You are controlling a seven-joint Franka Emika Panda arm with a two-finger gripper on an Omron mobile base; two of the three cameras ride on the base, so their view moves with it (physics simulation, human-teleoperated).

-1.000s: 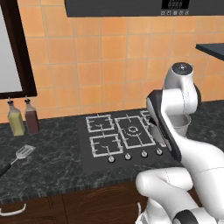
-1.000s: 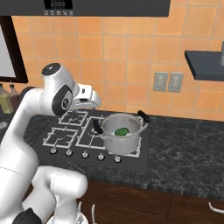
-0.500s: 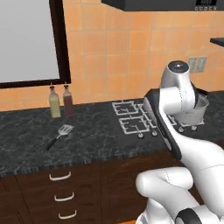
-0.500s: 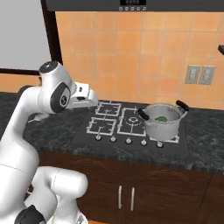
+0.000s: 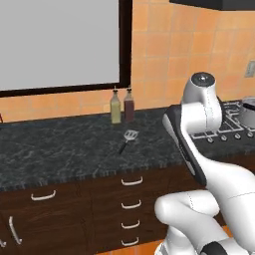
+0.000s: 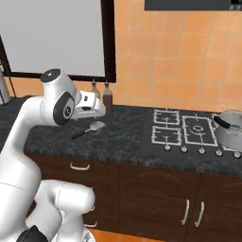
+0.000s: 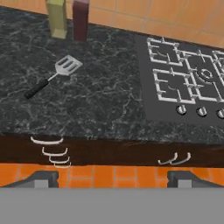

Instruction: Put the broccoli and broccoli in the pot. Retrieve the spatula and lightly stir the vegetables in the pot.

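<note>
The spatula lies flat on the dark counter, slotted silver head toward the wall, black handle pointing at the front edge. It also shows as the spatula and the spatula. My gripper is open and holds nothing, well short of the spatula and looking over the counter's front edge. In the right base view my hand hovers above and in front of the spatula. The steel pot stands on the far right burner, seen again as the pot. The broccoli is partly visible inside the pot.
A yellow-green bottle and a dark red bottle stand at the wall behind the spatula. The cooktop, with knobs along its front, lies to the right. Drawers sit under the counter, and a dark-framed window is above.
The base has driven left along the counter, so both base views shifted: cooktop and pot now sit far right and the spatula near the middle. The gripper stays open.
</note>
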